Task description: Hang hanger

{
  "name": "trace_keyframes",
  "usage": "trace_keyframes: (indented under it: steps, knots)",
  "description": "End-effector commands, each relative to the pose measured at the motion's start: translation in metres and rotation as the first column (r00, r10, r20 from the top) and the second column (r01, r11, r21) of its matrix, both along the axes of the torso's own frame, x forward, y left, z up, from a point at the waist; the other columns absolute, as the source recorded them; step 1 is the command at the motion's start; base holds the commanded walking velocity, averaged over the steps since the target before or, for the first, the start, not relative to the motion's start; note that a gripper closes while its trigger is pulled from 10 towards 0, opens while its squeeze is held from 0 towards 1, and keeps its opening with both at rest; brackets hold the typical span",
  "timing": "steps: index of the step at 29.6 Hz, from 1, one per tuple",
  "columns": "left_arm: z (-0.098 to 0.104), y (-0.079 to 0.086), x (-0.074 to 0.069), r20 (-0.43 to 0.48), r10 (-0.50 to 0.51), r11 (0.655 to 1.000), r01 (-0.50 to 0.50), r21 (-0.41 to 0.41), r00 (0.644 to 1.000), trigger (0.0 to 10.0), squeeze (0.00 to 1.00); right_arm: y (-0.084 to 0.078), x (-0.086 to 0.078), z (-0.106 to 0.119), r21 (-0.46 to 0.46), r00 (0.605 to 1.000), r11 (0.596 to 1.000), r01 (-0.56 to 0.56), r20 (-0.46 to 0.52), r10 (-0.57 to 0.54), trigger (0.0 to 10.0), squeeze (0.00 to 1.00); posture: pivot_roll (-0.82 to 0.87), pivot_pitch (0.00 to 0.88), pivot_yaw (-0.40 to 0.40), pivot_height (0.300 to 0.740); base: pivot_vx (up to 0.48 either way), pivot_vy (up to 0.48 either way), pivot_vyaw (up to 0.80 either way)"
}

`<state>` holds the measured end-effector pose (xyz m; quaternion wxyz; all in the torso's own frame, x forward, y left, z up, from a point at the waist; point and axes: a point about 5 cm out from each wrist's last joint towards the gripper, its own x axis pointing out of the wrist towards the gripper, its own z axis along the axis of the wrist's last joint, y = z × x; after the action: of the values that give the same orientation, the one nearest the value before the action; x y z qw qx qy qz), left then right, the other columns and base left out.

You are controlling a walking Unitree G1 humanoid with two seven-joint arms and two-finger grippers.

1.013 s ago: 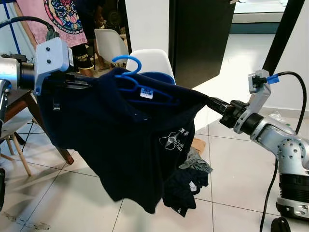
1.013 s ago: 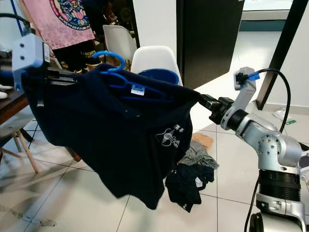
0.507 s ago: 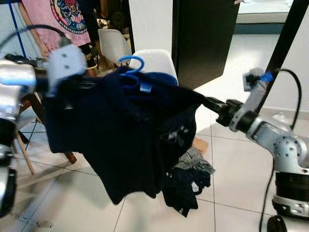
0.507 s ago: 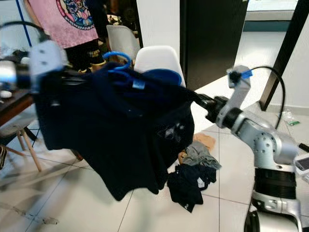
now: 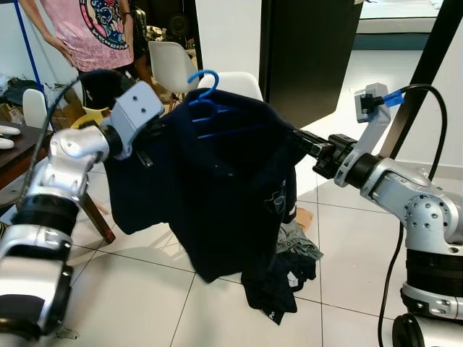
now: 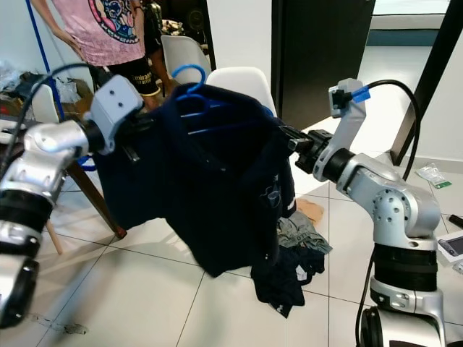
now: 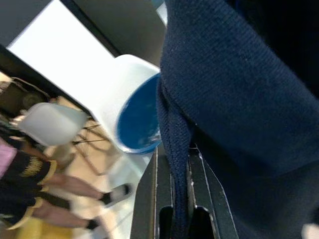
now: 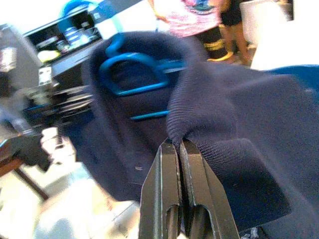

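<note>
White floor tiles (image 5: pixel 130 289) run back to a dark doorway, with a white chair (image 5: pixel 242 83) standing just behind the robot's load and a second white chair (image 5: pixel 170 61) further back. A person in a pink printed T-shirt (image 5: pixel 98 32) stands at the far left beside a dark wooden table (image 5: pixel 14 155).

Between the two raised arms hangs a dark navy shirt (image 5: pixel 217 188), sagging down toward the floor. A blue plastic hanger (image 5: pixel 206 97) sits inside its neck, the hook poking up above the collar. The left gripper (image 7: pixel 180 164) has its black fingers pressed together on a fold of the shirt's edge at one shoulder. The right gripper (image 8: pixel 178 154) is likewise pinched tight on a bunched ridge of the fabric at the other shoulder, and from its wrist the hanger's blue loop shows just beyond the cloth.

On the tiles below the shirt lies a heap of clothes (image 5: pixel 286 267), dark pieces with a grey one on top.
</note>
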<state>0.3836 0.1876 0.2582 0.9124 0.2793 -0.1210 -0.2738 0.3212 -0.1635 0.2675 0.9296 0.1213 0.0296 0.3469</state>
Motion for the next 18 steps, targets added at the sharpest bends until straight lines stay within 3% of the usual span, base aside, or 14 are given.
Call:
trace_keyframes:
  steps: [1, 2, 3, 5, 6, 7, 8, 9, 11, 12, 13, 16, 18]
  knots:
    - [0.013, 0.01, 0.0, 0.054, 0.064, 0.99, -0.056, -0.133, 0.996, 2.6, 0.0, 0.019, -0.01, 0.0, -0.019, 0.993, 0.993, -0.12, 0.019, 0.12, 0.0, 0.0, -0.07, 0.0, 0.065, 0.74, 0.0, 0.0, 0.0]
    - [0.014, 0.01, 0.001, 0.056, 0.079, 0.983, -0.069, -0.17, 0.995, 2.6, 0.0, 0.025, -0.014, -0.001, -0.026, 0.988, 0.988, -0.155, 0.018, 0.155, 0.0, 0.0, -0.07, 0.0, 0.065, 0.74, 0.0, 0.0, 0.0]
    - [0.014, 0.009, 0.001, 0.055, 0.078, 0.973, -0.065, -0.22, 0.995, 4.6, 0.0, 0.034, -0.022, -0.006, -0.044, 0.972, 0.972, -0.232, 0.019, 0.233, 8.2, 0.0, -0.07, 0.0, 0.065, 0.74, 0.0, 0.0, 0.0]
    - [0.014, 0.009, 0.001, 0.055, 0.078, 0.973, -0.065, -0.22, 0.995, 4.6, 0.0, 0.034, -0.022, -0.006, -0.044, 0.972, 0.972, -0.232, 0.019, 0.233, 8.2, 0.0, -0.07, 0.0, 0.065, 0.74, 0.0, 0.0, 0.0]
    - [0.014, 0.007, 0.001, 0.052, 0.072, 0.964, -0.056, -0.262, 0.996, 6.8, 0.0, 0.043, -0.031, -0.009, -0.052, 0.951, 0.95, -0.308, 0.023, 0.309, 10.0, 0.33, -0.07, 0.0, 0.065, 0.74, 0.0, 0.0, 0.0]
    - [0.014, 0.007, 0.001, 0.052, 0.072, 0.964, -0.056, -0.262, 0.996, 6.8, 0.0, 0.043, -0.031, -0.009, -0.052, 0.951, 0.95, -0.308, 0.023, 0.309, 10.0, 0.33, -0.07, 0.0, 0.065, 0.74, 0.0, 0.0, 0.0]
    - [0.014, 0.005, 0.0, 0.05, 0.064, 0.952, -0.046, -0.302, 0.997, 6.8, 0.0, 0.051, -0.041, -0.011, -0.06, 0.922, 0.922, -0.382, 0.035, 0.385, 10.0, 0.33, -0.07, 0.0, 0.064, 0.74, 0.0, 0.0, 0.0]
    - [0.013, 0.004, 0.0, 0.049, 0.06, 0.947, -0.041, -0.318, 0.997, 8.9, 0.0, 0.058, -0.053, -0.021, -0.176, 0.882, 0.87, -0.46, 0.022, 0.471, 10.0, 1.0, -0.07, 0.0, 0.062, 0.74, 0.0, 0.0, 0.0]
    - [0.011, 0.008, -0.001, 0.052, 0.082, 0.951, -0.063, -0.303, 0.995, 9.0, 0.0, 0.06, -0.075, -0.042, -0.325, 0.8, 0.749, -0.578, -0.046, 0.598, 10.0, 1.0, -0.07, 0.0, 0.062, 0.74, 0.0, 0.0, 0.0]
    - [0.012, 0.012, -0.001, 0.052, 0.096, 0.951, -0.076, -0.299, 0.994, 9.0, 0.0, 0.056, -0.078, -0.046, -0.359, 0.791, 0.724, -0.589, -0.071, 0.608, 10.0, 1.0, -0.07, 0.0, 0.055, 0.74, 0.0, 0.0, 0.0]
    - [0.012, 0.015, -0.001, 0.052, 0.106, 0.949, -0.085, -0.302, 0.993, 9.1, 0.0, 0.053, -0.078, -0.047, -0.368, 0.793, 0.722, -0.587, -0.079, 0.604, 10.0, 1.0, -0.07, 0.0, 0.055, 0.74, 0.0, 0.0, 0.0]
    - [0.017, 0.025, -0.003, 0.049, 0.113, 0.944, -0.092, -0.318, 0.992, 9.0, 0.0, 0.028, -0.063, -0.052, -0.482, 0.869, 0.74, -0.469, -0.105, 0.483, 10.0, 1.0, -0.08, 0.0, 0.056, 0.74, 0.0, 0.0, 0.0]
    - [0.017, 0.025, -0.003, 0.049, 0.113, 0.944, -0.092, -0.318, 0.992, 9.0, 0.0, 0.028, -0.063, -0.052, -0.482, 0.869, 0.74, -0.469, -0.105, 0.483, 10.0, 1.0, -0.08, 0.0, 0.056, 0.74, 0.0, 0.0, 0.0]
